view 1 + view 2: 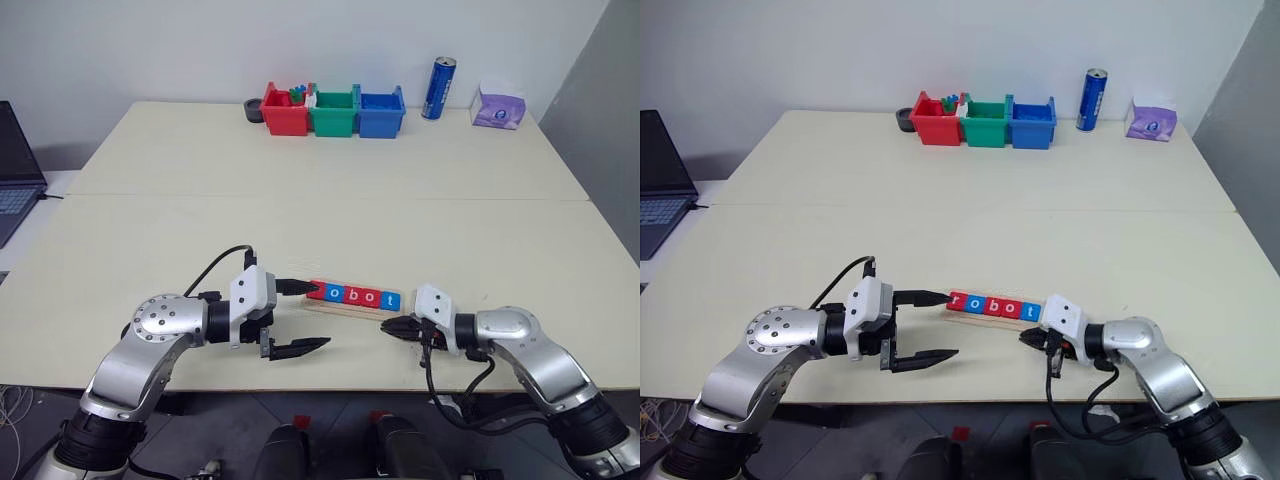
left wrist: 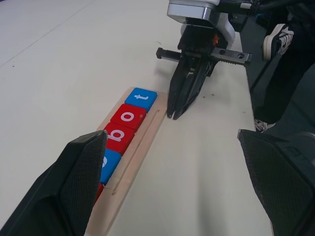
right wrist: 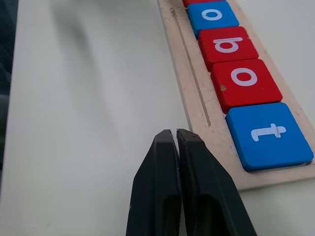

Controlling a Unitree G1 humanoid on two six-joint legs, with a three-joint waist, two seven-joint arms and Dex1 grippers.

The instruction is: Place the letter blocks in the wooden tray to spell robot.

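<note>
The wooden tray (image 1: 343, 309) lies near the table's front edge. On it the letter blocks sit side by side in a row: a red r (image 1: 316, 292), a blue o (image 1: 334, 294), a red b (image 3: 227, 45), a red o (image 3: 243, 81) and a blue t (image 3: 268, 135). My left gripper (image 1: 318, 315) is open at the tray's left end, its upper finger (image 1: 292, 287) reaching the r block. Just off the tray's right end, by the t block, my right gripper (image 3: 176, 133) is shut on nothing, its tips low over the table.
Red (image 1: 285, 110), green (image 1: 333, 112) and blue (image 1: 381, 113) bins stand at the back of the table. A blue can (image 1: 439, 88) and a purple packet (image 1: 498, 107) stand to their right. A laptop (image 1: 15, 170) sits at far left.
</note>
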